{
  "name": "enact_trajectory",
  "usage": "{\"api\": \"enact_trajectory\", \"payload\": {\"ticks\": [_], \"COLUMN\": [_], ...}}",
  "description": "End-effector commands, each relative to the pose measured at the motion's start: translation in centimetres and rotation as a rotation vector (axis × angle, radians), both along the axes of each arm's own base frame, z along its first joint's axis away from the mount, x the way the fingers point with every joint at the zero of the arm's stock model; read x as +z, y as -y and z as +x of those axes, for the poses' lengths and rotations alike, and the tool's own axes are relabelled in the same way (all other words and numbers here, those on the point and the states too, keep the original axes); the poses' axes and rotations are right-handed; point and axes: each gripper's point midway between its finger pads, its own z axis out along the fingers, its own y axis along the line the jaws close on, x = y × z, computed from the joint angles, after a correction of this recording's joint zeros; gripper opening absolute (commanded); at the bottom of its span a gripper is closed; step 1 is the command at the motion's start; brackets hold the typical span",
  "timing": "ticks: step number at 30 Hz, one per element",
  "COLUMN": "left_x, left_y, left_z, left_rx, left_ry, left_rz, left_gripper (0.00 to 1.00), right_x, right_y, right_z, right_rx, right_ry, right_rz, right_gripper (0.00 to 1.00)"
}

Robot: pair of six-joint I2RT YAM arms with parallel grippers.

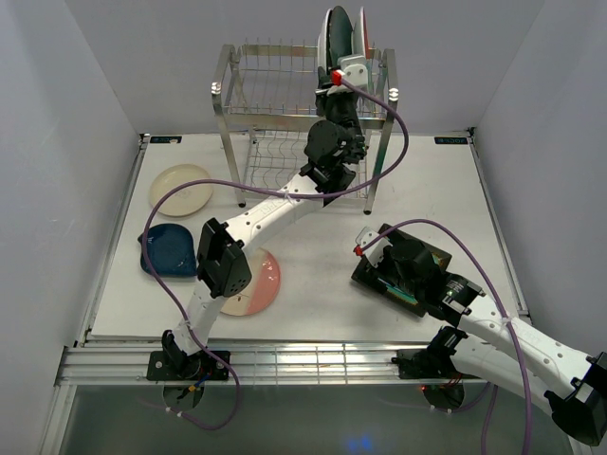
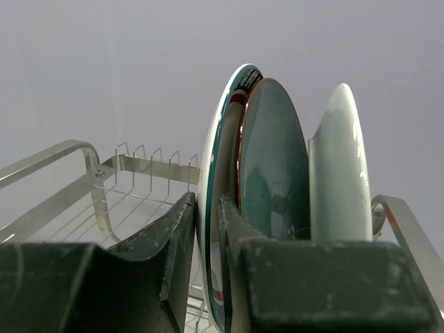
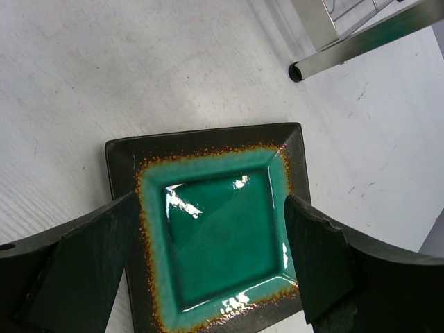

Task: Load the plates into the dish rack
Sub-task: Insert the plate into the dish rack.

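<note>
Black-fingered right gripper (image 3: pixel 211 257) hangs spread wide astride the square green glazed plate (image 3: pixel 222 229), flat on the white table (image 3: pixel 104 69), lower right of centre. Top centre, left gripper (image 2: pixel 207 236) pinches the white green-red-rimmed ceramic plate (image 2: pixel 218 139) upright in the shiny steel wire dish rack (image 1: pixel 226 104). Likely slick, brittle, hefty: take opposite edges.
</note>
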Motion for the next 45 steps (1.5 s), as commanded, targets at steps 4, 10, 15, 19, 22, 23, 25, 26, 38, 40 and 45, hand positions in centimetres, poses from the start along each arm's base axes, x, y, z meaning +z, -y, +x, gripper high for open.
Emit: {"api": "enact_trajectory", "payload": {"ticks": [4,10,15,19,22,23,25,26,38,40,45], "left_x": [5.9,6.2,6.8,6.8,6.7,6.7,6.9,7.1,8.5,7.1,6.8], "left_y": [-1.1,-1.2,-1.9,-2.8,-3.0,-3.1,-3.4,-3.3,-8.1,-8.3,-10.8], "left_z": [-3.4,-3.3,-2.9,-2.2,-2.0,-2.0,-2.0,-2.2,-6.5,-6.8,-9.3], "left_rx": [-0.096,-0.11,-0.156,-0.158,-0.167,-0.169,-0.169,-0.174,-0.228,-0.244,-0.298], "left_ry": [0.116,0.1,0.078,0.062,0.054,0.055,0.056,0.058,0.058,0.035,0.034], "left_rz": [-0.117,-0.126,-0.18,-0.2,-0.213,-0.215,-0.221,-0.222,-0.333,-0.326,-0.44], "left_gripper": [0.4,0.47,0.49,0.51,0.52,0.55,0.58,0.6,0.81,0.84,0.98], "right_x": [0.8,0.8,0.8,0.8,0.8,0.9,0.8,0.9,0.8,0.7,0.6], "right_y": [-0.5,-0.5,-0.5,-0.5,-0.6,-0.6,-0.6,-0.6,-0.5,-0.5,-0.6], "right_z": [0.3,0.3,0.3,0.2,0.2,0.2,0.2,0.2,0.2,0.2,0.2], "right_rx": [-0.006,-0.007,-0.007,-0.004,-0.002,-0.003,-0.004,-0.003,-0.005,-0.004,-0.001], "right_ry": [0.027,0.027,0.027,0.027,0.028,0.029,0.026,0.028,0.026,0.025,0.024], "right_rz": [0.039,0.04,0.04,0.04,0.041,0.04,0.039,0.039,0.037,0.035,0.032], "right_gripper": [0.9,0.9,0.9,0.9,0.9,0.9,0.9,0.9,0.9,0.9,0.9]}}
